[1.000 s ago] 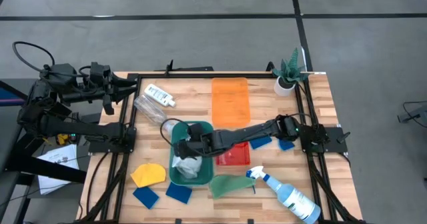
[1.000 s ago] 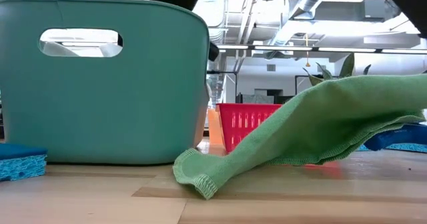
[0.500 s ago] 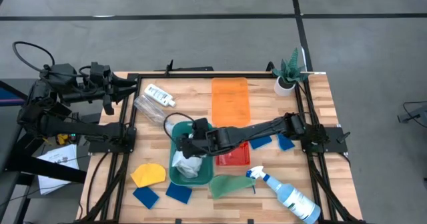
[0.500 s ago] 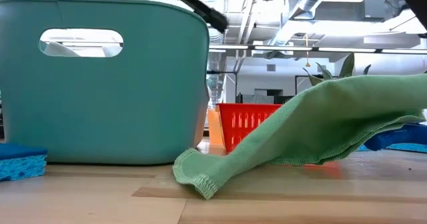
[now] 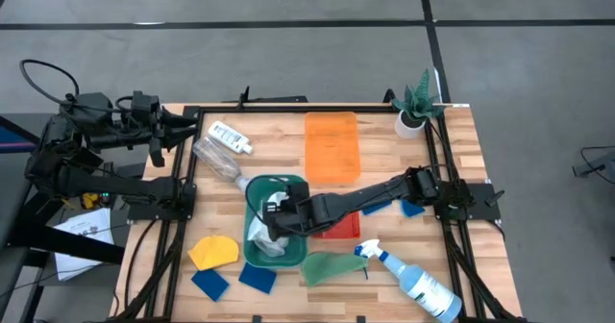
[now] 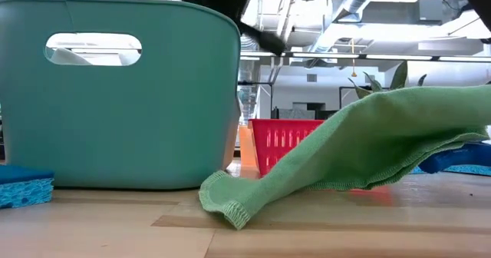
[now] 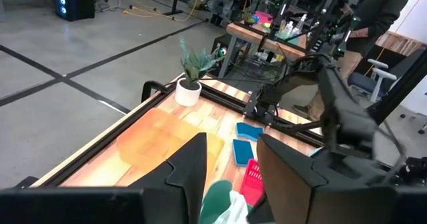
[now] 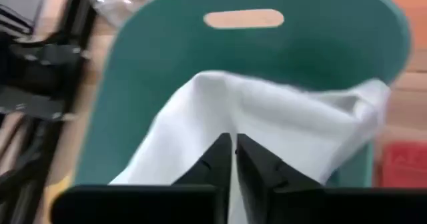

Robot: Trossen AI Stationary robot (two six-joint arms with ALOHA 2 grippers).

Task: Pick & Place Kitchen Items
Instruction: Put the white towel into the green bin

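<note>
Nearest the front edge of the table, two blue sponges (image 5: 210, 284) (image 5: 258, 277) are laid flat, with a yellow cloth (image 5: 213, 252) just behind the outer one. Beside them a green cloth (image 5: 332, 267) is draped in a rumpled heap, and a clear spray bottle (image 5: 411, 280) with a blue trigger is laid on its side near the front right corner.

Just behind the sponges and the green cloth a teal bin (image 5: 254, 200) is set, and a white cloth (image 5: 265, 235) is bunched inside it. The right gripper (image 5: 280, 219) is reached across from the right side of the table and is held over the bin's opening, above the white cloth. In the right wrist view its dark fingers (image 8: 215, 159) are pressed together, clenched with almost no gap, their tips set right against the white cloth (image 8: 267, 127); whether any fabric is pinched cannot be told.

A red basket (image 5: 338, 225) is placed right beside the bin, and two more blue sponges (image 5: 376, 206) (image 5: 412, 208) are seen past it toward the right.

Farther back, an orange mat (image 5: 332, 145) is spread flat, a clear plastic bottle (image 5: 215, 157) is laid on its side, and a small white bottle (image 5: 229, 136) is laid just behind that. A green plant (image 5: 415, 102) in a white pot is stood at the far right corner.

The left gripper (image 5: 183, 123) is parked off the table's far left edge, its fingers (image 7: 193, 164) parted around nothing.
</note>
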